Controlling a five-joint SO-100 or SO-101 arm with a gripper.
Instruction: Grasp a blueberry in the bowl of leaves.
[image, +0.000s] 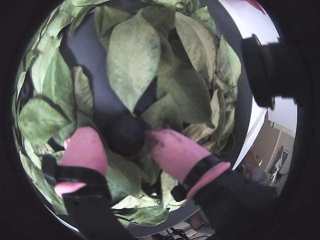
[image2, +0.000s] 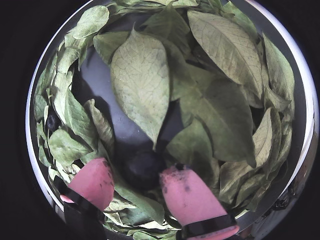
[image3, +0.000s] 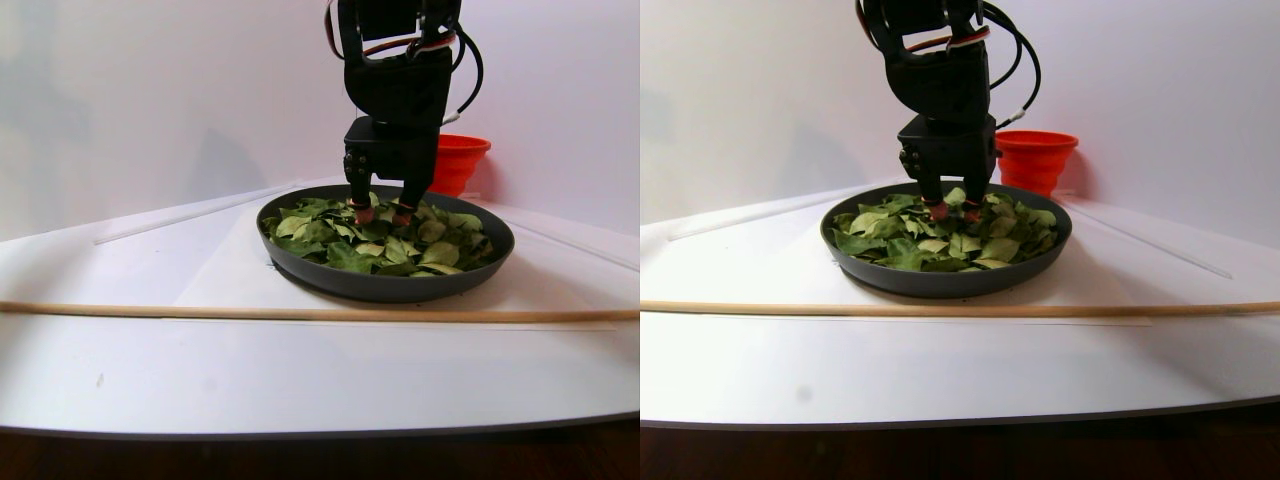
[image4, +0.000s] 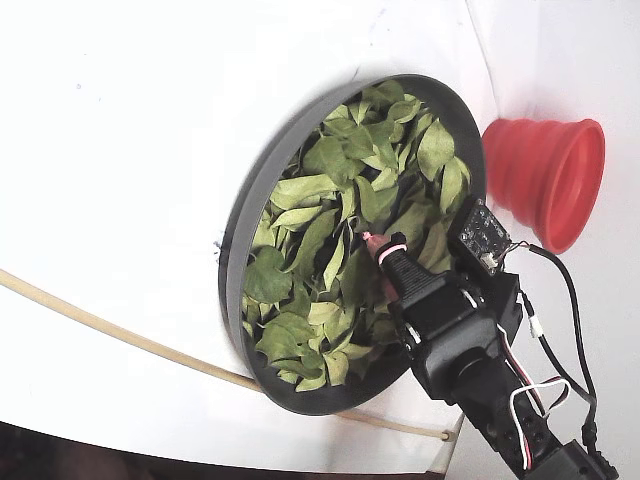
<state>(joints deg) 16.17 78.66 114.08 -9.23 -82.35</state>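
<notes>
Gripper (image2: 145, 182) fingers apart, we straddle the blueberry (image2: 143, 169) (soft, slippery); squeeze its sides gently among leaves (image2: 140, 85).

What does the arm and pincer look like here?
Black arm, boxy housings, with red, white and black cables looping outside. Pincer: two pink rounded fingertips, dark smudges on one, each strapped by a black band. Small black circuit board near the wrist.

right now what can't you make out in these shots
- Blueberry: its lower part hides under leaves between the claw fingers in both wrist views.
- Whether the pink fingertips touch the berry: cannot tell.
- Bowl floor: mostly leaf-covered in the fixed view.
- Red cup: partly behind the arm in the stereo pair.
</notes>
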